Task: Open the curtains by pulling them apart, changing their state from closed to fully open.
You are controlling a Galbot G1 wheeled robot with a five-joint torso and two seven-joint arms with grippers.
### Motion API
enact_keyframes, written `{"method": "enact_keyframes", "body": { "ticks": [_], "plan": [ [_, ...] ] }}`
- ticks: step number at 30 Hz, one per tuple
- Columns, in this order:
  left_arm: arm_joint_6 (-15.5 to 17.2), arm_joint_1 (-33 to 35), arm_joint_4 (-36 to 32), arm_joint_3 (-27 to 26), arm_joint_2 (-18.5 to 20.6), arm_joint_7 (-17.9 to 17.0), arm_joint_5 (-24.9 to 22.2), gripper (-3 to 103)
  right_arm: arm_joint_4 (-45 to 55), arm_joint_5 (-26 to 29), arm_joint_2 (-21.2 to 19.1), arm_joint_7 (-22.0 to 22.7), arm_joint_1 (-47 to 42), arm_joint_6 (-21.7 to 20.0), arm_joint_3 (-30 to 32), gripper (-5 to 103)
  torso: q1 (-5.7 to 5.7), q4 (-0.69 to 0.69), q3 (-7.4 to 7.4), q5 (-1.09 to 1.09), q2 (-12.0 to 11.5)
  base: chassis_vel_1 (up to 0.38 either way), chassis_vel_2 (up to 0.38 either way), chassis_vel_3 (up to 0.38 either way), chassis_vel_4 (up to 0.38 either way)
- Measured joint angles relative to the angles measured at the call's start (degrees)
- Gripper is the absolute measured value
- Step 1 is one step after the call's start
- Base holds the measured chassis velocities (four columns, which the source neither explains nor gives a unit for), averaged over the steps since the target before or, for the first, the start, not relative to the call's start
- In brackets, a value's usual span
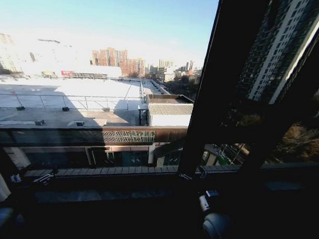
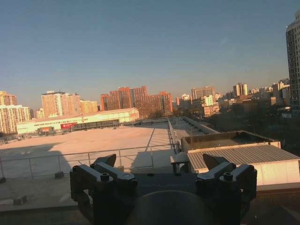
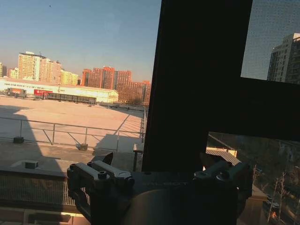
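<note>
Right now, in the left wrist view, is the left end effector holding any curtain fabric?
No. The left end effector is open with nothing between its fingers, and past it lies the bare rooftop.

Left gripper: jaws spread apart, holding nothing, pointing forward and level.
Right gripper: jaws likewise spread and empty, pointing forward.
Right arm: low, near the body.
</note>
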Motion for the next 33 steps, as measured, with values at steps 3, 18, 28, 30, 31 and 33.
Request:
{"method": "enact_keyframes", "body": {
  "ticks": [3, 18, 28, 30, 31, 33],
  "plan": [
    [0.2, 0.0, -0.2, 0.2, -0.3, 0.0, 0.1, 100, 0.0, 0.0, -0.1, 0.0, -0.1, 0.0, 0.1, 100, 0.01, 0.0, 0.0, -0.01, 0.0, -0.328, -0.355, 0.311, 0.38],
    [1.2, -0.1, -2.2, 0.7, -1.9, 0.1, 0.3, 100, 0.3, 0.3, -1.3, 0.0, -0.7, 0.0, 1.2, 100, 0.0, 0.01, 0.0, -0.01, 0.0, -0.307, -0.399, 0.304, 0.406],
    [1.2, 0.1, -3.4, 0.5, -4.0, 0.4, 1.9, 100, 0.1, 1.6, -2.3, 0.0, -0.5, 0.1, 1.0, 100, 0.02, 0.02, 0.0, -0.04, 0.0, -0.081, -0.344, 0.09, 0.36],
    [1.3, -0.1, -3.7, 0.5, -4.4, 0.4, 2.1, 100, 0.1, 2.0, -2.6, 0.0, -0.5, 0.1, 1.1, 100, 0.02, 0.02, 0.0, -0.02, 0.0, 0.028, -0.338, -0.018, 0.341],
    [1.4, -0.2, -4.0, 0.6, -4.8, 0.4, 2.3, 100, 0.1, 2.3, -2.9, 0.0, -0.5, 0.1, 1.3, 100, 0.01, 0.02, -0.01, -0.02, 0.0, 0.028, -0.369, -0.018, 0.341],
    [1.7, -0.1, -4.7, 0.8, -5.6, 0.4, 2.6, 100, 0.1, 2.9, -3.4, 0.1, -0.5, 0.1, 1.6, 100, 0.0, 0.01, -0.01, -0.02, 0.0, 0.01, -0.386, -0.029, 0.354]
  ]
}}
